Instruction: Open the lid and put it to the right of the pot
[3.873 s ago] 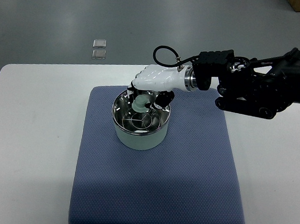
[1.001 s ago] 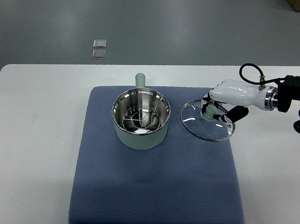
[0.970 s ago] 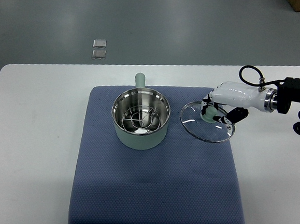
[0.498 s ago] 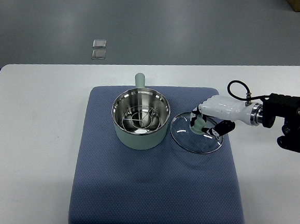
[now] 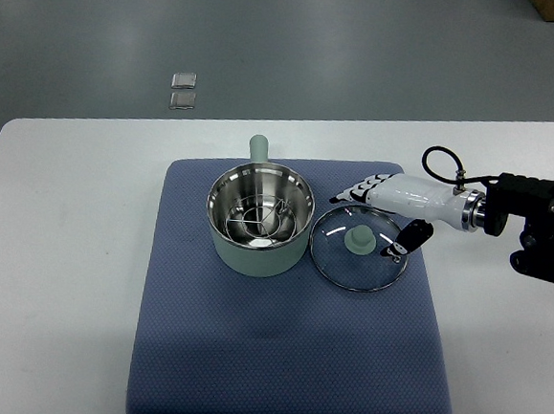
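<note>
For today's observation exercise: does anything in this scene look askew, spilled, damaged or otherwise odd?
Nothing stands out. The round glass lid lies flat on the blue mat, just right of the pale green pot, which stands upright and uncovered. The right hand, fingers open, sits by the lid holding nothing.

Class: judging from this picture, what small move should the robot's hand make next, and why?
Probably draw the right hand back toward the right edge. The lid lies flat on the blue mat, right of the open pot, and the fingers are spread off its knob.
</note>
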Tool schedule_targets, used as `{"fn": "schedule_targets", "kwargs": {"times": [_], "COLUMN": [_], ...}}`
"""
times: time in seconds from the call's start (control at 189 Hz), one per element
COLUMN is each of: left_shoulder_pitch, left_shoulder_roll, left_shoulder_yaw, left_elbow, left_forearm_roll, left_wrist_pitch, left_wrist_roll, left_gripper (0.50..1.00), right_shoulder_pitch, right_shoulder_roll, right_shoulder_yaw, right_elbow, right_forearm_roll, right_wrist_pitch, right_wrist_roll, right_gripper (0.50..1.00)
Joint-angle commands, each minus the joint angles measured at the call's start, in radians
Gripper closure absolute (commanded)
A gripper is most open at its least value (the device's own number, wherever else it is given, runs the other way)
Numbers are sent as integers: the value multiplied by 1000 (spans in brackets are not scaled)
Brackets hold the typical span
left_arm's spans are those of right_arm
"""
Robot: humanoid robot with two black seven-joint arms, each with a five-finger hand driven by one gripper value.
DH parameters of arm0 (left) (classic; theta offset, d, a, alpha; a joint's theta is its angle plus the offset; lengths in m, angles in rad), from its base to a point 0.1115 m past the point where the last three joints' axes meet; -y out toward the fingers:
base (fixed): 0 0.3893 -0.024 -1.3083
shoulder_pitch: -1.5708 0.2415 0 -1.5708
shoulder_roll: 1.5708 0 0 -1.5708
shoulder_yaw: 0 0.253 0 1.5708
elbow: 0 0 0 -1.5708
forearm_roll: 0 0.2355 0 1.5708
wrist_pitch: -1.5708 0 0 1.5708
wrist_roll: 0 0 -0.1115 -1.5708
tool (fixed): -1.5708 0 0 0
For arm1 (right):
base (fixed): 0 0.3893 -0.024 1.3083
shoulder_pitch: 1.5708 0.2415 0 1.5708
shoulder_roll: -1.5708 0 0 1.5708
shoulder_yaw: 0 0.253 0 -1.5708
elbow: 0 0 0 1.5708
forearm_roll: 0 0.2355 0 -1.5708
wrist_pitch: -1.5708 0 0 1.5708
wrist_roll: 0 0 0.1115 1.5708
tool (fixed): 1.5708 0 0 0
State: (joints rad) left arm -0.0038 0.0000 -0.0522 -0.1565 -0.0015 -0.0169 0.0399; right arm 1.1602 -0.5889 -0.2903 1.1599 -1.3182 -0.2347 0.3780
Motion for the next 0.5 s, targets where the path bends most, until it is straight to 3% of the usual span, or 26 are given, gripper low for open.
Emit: {"fn": "schedule_targets", "kwargs": {"times": [0.0,0.122,0.127,0.313,0.366,0.371,0.493], "left_shoulder_pitch": [1,-1,1,1,1,1,1], "left_shoulder_roll": [0,0,0,0,0,0,0], "left_shoulder_yaw": [0,0,0,0,0,0,0], "left_elbow": [0,0,0,0,0,0,0], "left_forearm_roll": [0,0,0,0,0,0,0], "left_wrist_pitch": [0,0,0,0,0,0,0], "left_wrist_roll": [0,0,0,0,0,0,0], "left_gripper": [500,500,500,500,500,500,500], "right_shoulder_pitch": [-2,-5,-19,-165,-165,-204,-267], "right_shoulder_roll": [-34,-57,-74,-108,-108,-106,-81], "right_shoulder_yaw": [63,117,170,503,503,596,729], "right_elbow": [1,0,0,-14,-14,-35,-94], "right_forearm_roll": [5,11,13,119,119,178,341], "right_wrist_pitch": [12,38,66,212,212,251,268], "right_wrist_roll": [1,1,1,-11,-11,-14,-16], "right_gripper": [585,585,585,587,587,587,587]}}
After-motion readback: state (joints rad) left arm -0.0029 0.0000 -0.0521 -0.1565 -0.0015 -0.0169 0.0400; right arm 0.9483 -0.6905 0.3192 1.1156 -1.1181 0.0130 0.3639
